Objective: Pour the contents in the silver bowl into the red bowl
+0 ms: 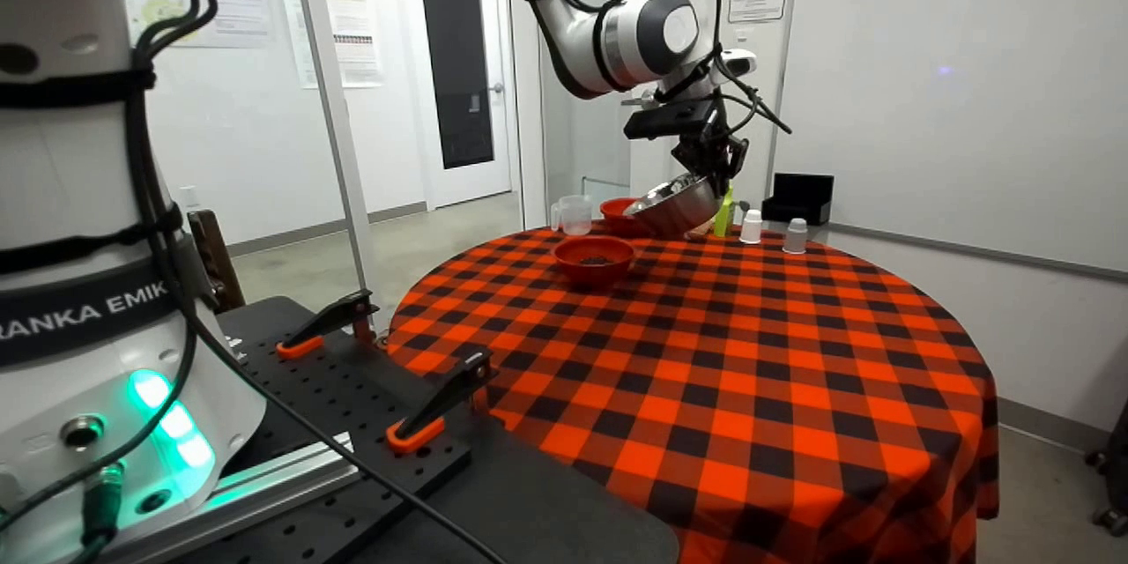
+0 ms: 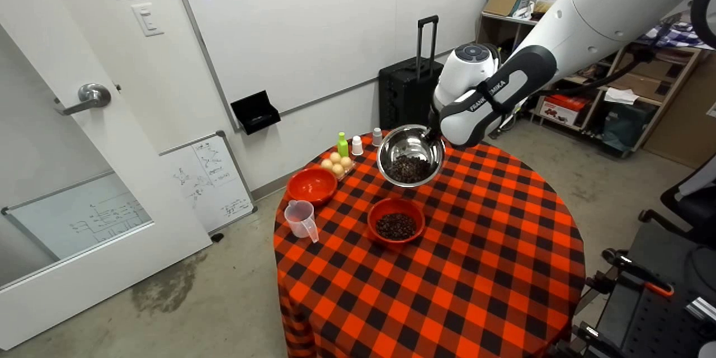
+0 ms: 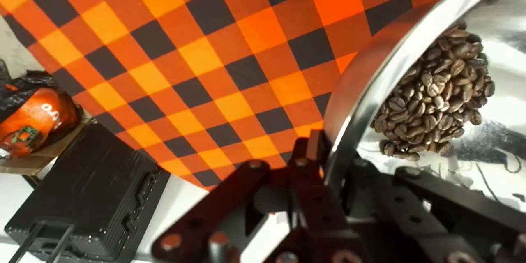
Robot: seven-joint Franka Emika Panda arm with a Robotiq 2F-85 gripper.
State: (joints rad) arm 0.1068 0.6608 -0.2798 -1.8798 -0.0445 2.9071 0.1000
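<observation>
My gripper (image 3: 335, 160) is shut on the rim of the silver bowl (image 3: 411, 41); the grip also shows in an exterior view (image 1: 716, 169). The silver bowl is held above the table, tilted, in both exterior views (image 1: 674, 211) (image 2: 408, 142). Dark beans (image 3: 439, 94) lie inside it, gathered at its lower side (image 2: 411, 169). A red bowl (image 2: 386, 210) stands on the cloth just beyond that lower side, with dark beans in it; it shows only in the exterior views (image 1: 594, 275). A second red bowl (image 2: 312, 184) stands farther off, with no contents visible.
A clear measuring jug (image 2: 301, 218) stands beside the second red bowl. A pack of eggs (image 2: 337, 164), a green bottle (image 2: 342, 145), a white cup (image 2: 357, 146) and a grey cup (image 2: 377, 137) stand along the table edge. A red-and-black checked cloth (image 2: 481, 257) covers the round table.
</observation>
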